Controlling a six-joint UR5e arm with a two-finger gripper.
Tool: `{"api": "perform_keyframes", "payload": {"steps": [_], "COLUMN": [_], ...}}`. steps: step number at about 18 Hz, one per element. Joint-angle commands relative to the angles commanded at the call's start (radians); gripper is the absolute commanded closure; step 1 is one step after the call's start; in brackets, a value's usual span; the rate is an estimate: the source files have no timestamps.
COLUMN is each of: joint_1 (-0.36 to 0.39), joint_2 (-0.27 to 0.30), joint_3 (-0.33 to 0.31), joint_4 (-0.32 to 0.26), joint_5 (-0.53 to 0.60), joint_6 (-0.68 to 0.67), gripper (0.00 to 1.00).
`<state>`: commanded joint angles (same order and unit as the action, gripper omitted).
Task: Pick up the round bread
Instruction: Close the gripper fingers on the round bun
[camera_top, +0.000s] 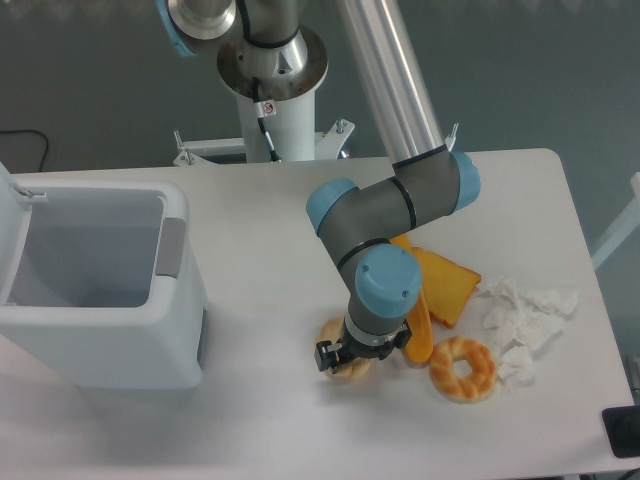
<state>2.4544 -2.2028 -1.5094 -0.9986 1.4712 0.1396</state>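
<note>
Bagel (463, 368), baguette (419, 331) — tissue (523, 326), bin (95, 289)

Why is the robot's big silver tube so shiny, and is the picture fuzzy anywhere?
Camera view: the silver tube catches the room light, leaving a bright streak along it. The light is soft, so the bagel and tissues cast only faint shadows on the table. The picture is a bit soft all over; the round bread under the gripper shows little detail.

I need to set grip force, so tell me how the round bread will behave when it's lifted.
The round bread is small and bun-like, so probably light and a bit squashy under the gripper. Its rounded shape suggests it could roll or slip if pinched off-centre. Its floury-looking surface may give fair friction. The jaws stand wide open.
</note>
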Motion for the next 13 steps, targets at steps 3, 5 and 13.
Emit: {"api": "perform_keyframes", "payload": {"steps": [3,5,13], "joint_1": [-0.002,-0.002,-0.002], "joint_2": [0.006,0.008,0.029], "joint_3": [0.002,0.002,0.003], "joint_4": [0.0,0.0,0.0], "joint_5": [-0.003,-0.012,-0.028], "joint_6": [0.0,0.0,0.002], "gripper": [0.55,0.82,1.0]}}
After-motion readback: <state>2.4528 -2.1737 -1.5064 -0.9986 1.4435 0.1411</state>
